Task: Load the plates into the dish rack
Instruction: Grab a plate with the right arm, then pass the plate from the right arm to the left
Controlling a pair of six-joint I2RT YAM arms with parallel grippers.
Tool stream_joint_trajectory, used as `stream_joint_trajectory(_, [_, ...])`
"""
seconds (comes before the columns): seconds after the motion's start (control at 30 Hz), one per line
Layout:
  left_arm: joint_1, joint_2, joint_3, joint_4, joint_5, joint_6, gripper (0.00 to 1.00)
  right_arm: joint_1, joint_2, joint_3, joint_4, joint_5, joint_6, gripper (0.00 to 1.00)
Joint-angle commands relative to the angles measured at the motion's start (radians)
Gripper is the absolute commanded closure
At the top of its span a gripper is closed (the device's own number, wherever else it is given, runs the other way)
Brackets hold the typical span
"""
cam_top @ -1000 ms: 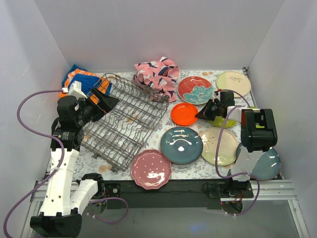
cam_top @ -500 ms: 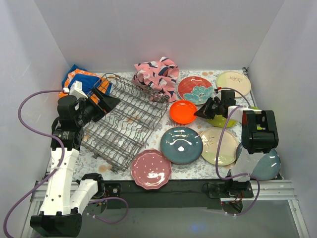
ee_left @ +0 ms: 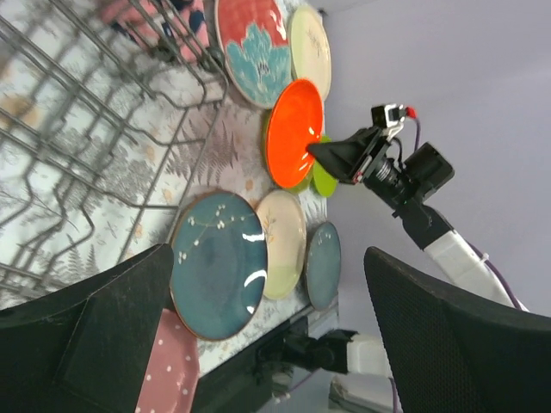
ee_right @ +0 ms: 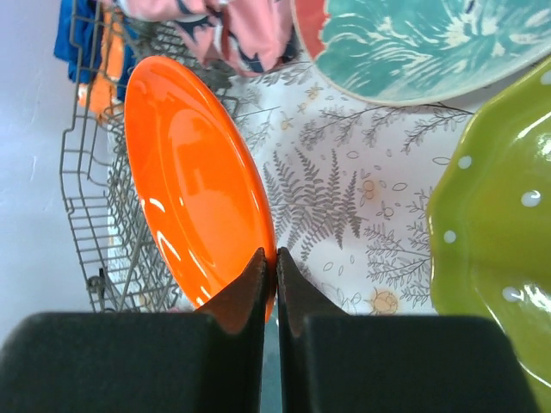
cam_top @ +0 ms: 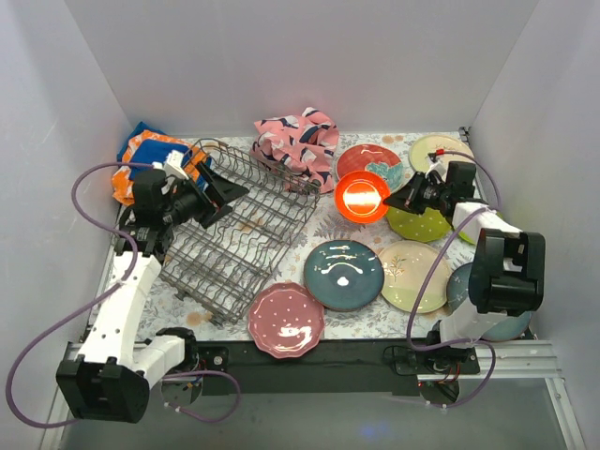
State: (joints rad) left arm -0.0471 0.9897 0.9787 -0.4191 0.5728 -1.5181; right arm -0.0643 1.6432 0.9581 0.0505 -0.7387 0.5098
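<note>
- Dish rack (cam_top: 239,234), left of centre, holds no plate yet
- Right gripper (cam_top: 396,201) pinches the orange plate (cam_top: 361,195) by its rim, right of the rack
- Left gripper (cam_top: 223,192) gapes wide over the rack (empty)
- Other plates (cam_top: 343,274) lie flat

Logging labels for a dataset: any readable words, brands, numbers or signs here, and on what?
None can be read. The orange plate is plain glaze, the red plate carries only a painted flower, the pink cloth only a print, and the dish rack is bare wire.
</note>
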Motion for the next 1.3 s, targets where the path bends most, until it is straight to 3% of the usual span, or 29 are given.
stream_joint_trajectory(0.0, [-0.167, 0.079, -0.003, 0.080, -0.009, -0.048, 0.09, -0.011, -0.098, -0.010, -0.038, -0.132, -0.082, 0.99])
stream_joint_trajectory(0.3, [-0.439, 0.340, 0.158, 0.083, -0.146, -0.024, 0.13, -0.009, -0.220, -0.033, -0.132, -0.212, -0.143, 0.99])
stream_joint_trajectory(0.7, [-0.576, 0.552, 0.288, 0.088, -0.189, -0.001, 0.21, 0.024, -0.273, -0.070, -0.152, -0.291, -0.149, 0.99])
stream_joint_trajectory(1.03, [-0.639, 0.642, 0.362, 0.074, -0.215, 0.029, 0.48, 0.063, -0.272, -0.079, -0.135, -0.323, -0.134, 0.99])
stream_joint_trajectory(1.17, [-0.640, 0.629, 0.362, 0.069, -0.220, 0.045, 0.73, 0.063, -0.286, -0.085, -0.127, -0.324, -0.134, 0.99])
stream_joint_trajectory(1.2, [-0.640, 0.621, 0.356, 0.068, -0.221, 0.055, 0.86, 0.063, -0.286, -0.085, -0.124, -0.327, -0.132, 0.99])
stream_joint_trajectory(1.27, [-0.640, 0.606, 0.345, 0.069, -0.226, 0.058, 0.98, 0.063, -0.289, -0.085, -0.121, -0.327, -0.129, 0.99])
